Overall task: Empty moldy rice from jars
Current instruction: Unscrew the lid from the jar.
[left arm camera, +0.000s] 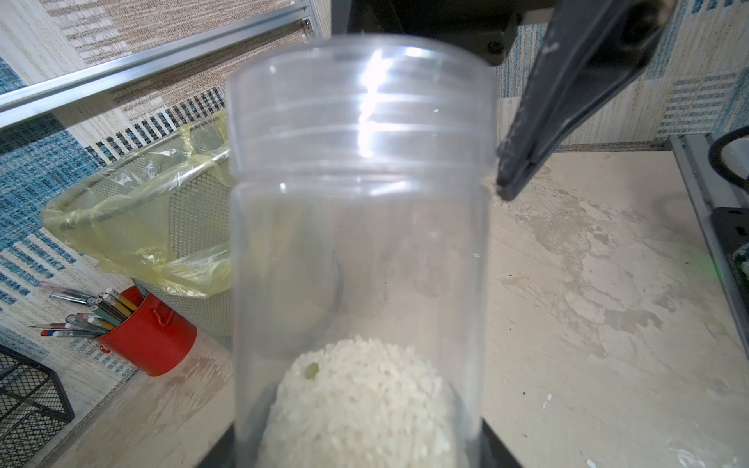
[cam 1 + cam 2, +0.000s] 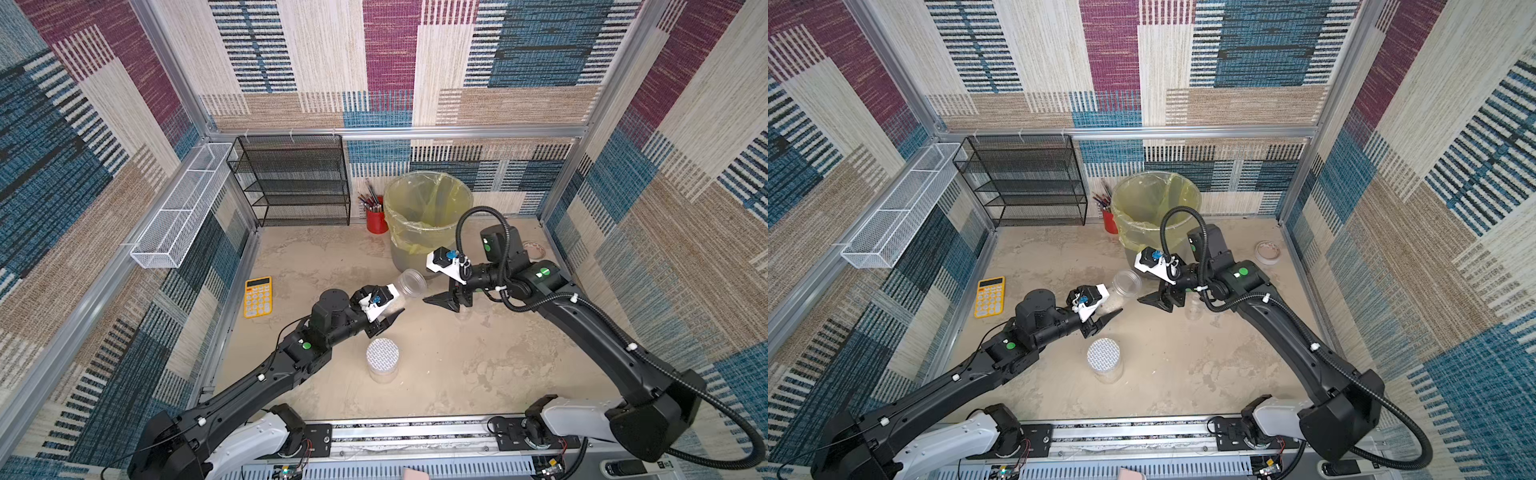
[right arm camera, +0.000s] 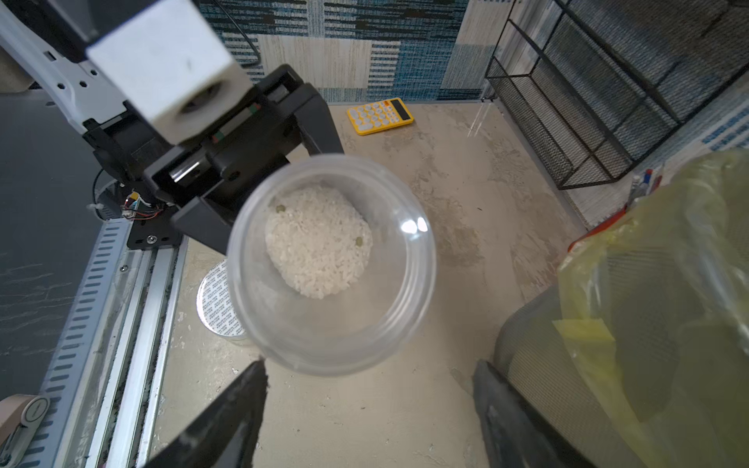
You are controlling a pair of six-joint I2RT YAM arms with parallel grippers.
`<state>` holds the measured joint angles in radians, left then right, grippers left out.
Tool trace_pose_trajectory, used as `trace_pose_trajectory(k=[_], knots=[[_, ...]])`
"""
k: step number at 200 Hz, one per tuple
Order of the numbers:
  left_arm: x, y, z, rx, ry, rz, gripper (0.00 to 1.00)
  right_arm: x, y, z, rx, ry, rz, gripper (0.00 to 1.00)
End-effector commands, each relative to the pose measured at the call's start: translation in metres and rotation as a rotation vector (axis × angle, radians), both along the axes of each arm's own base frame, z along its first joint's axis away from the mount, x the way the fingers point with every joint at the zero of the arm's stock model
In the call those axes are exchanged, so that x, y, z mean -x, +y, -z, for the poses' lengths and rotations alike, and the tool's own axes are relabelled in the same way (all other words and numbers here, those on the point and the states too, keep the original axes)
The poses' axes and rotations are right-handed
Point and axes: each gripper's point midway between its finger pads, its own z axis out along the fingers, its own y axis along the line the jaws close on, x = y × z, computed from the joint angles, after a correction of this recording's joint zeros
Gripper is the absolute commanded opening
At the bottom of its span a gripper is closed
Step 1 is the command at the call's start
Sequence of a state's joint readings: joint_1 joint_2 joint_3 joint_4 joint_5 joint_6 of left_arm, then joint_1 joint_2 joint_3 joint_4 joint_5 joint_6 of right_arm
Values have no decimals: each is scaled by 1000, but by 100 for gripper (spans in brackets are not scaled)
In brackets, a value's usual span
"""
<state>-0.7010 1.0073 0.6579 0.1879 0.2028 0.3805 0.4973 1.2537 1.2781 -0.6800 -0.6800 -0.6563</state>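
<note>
My left gripper (image 2: 388,306) is shut on the base of a clear jar (image 2: 409,284) held tilted above the table, with its open mouth toward the right arm. White moldy rice (image 3: 318,239) with a few greenish specks sits clumped at the jar's bottom (image 1: 360,405). My right gripper (image 2: 434,300) hangs open and empty just past the jar's mouth, its fingertips (image 3: 259,366) apart below the rim (image 3: 332,356). A jar with a white grid-patterned lid (image 2: 382,359) stands near the left arm. Another small clear jar (image 2: 1194,309) stands under the right wrist.
A mesh bin with a yellow bag (image 2: 428,216) stands behind the grippers, a red pencil cup (image 2: 376,220) at its left. A yellow calculator (image 2: 257,297) lies at the left. A black mesh shelf (image 2: 291,178) lines the back wall. A pale ring (image 2: 1266,252) lies far right.
</note>
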Motion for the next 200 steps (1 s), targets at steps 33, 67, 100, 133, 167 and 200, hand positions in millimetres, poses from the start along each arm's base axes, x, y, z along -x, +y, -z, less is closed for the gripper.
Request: trace_pose_trajectory(k=[33, 67, 100, 133, 167, 200], knots=[[-10, 6, -26, 65, -88, -63, 0, 0, -17, -36, -171, -14, 190, 81], [-18, 12, -32, 62, -136, -116, 0, -6, -35, -96, -355, 204, 445, 81], [-24, 18, -36, 76, -183, -166, 0, -4, -32, -116, -406, 511, 545, 80], [-31, 15, -34, 66, -202, -178, 0, -16, -22, -98, -367, 761, 641, 78], [-37, 11, -28, 38, -204, -182, 0, -37, -16, -87, -330, 822, 712, 80], [-39, 8, -25, 23, -207, -180, 0, -53, -3, -70, -258, 866, 738, 80]])
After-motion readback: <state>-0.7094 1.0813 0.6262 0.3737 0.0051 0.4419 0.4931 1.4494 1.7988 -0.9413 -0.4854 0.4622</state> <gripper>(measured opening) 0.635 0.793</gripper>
